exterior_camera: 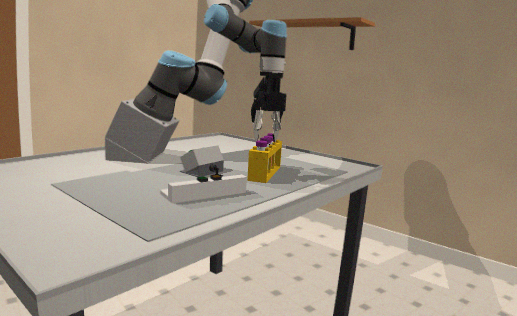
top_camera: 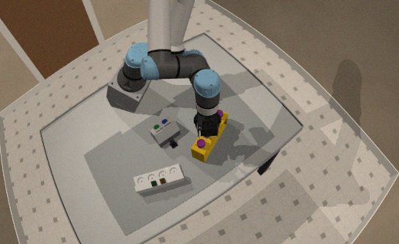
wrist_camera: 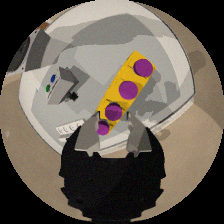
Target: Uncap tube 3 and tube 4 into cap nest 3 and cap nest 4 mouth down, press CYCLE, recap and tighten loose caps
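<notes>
The yellow decapping station (top_camera: 204,151) (exterior_camera: 261,165) (wrist_camera: 111,95) holds a row of tubes, all with purple caps on. The end caps (top_camera: 201,143) (top_camera: 219,113) show in the top view; my arm hides the middle ones there. My gripper (top_camera: 204,133) (exterior_camera: 266,131) (wrist_camera: 113,111) points straight down over the row. Its fingers stand apart on either side of a purple cap (wrist_camera: 103,128) with a gap on each side, so it is open and grips nothing. I cannot tell which tube number this is. The white cap tray (top_camera: 158,184) (exterior_camera: 205,189) has all its nests empty.
The grey key housing (top_camera: 164,132) (exterior_camera: 201,157) (wrist_camera: 59,90) with the blue key (top_camera: 164,121) and green key (top_camera: 156,126) stands between the arm's base and the tray. The tray's lamps (top_camera: 157,181) look dark. A grey mat (top_camera: 110,185) lies under the stations.
</notes>
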`<action>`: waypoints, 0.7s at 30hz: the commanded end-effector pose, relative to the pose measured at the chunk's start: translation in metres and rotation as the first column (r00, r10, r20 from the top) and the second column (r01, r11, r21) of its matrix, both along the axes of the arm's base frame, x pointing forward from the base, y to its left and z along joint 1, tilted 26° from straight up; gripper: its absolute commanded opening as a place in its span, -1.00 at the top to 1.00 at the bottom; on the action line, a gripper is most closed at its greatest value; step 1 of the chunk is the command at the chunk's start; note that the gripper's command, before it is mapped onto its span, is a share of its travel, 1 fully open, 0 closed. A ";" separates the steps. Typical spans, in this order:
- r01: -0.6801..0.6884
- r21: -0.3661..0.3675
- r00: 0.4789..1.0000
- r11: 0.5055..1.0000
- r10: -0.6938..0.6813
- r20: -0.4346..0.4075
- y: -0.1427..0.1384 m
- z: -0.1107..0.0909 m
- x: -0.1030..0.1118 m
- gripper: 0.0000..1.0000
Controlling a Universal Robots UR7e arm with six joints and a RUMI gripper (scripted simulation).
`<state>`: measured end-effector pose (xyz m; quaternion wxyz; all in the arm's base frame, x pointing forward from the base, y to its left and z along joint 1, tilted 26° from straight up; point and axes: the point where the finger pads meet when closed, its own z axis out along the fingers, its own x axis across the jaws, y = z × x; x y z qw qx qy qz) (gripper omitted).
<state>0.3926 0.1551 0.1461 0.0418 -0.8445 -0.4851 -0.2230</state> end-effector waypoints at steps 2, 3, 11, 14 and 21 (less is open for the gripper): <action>-0.001 0.000 1.000 1.000 0.001 0.001 0.000 0.000 0.000 0.30; -0.001 0.000 1.000 1.000 0.001 0.001 0.000 0.000 0.000 0.30; 0.370 0.114 0.925 0.922 -0.354 -0.141 0.000 0.000 0.000 0.30; 0.509 0.143 0.854 0.849 -0.477 -0.207 0.000 0.000 0.000 0.30; 0.749 0.167 0.654 0.642 -0.673 -0.345 0.000 0.000 0.000 0.30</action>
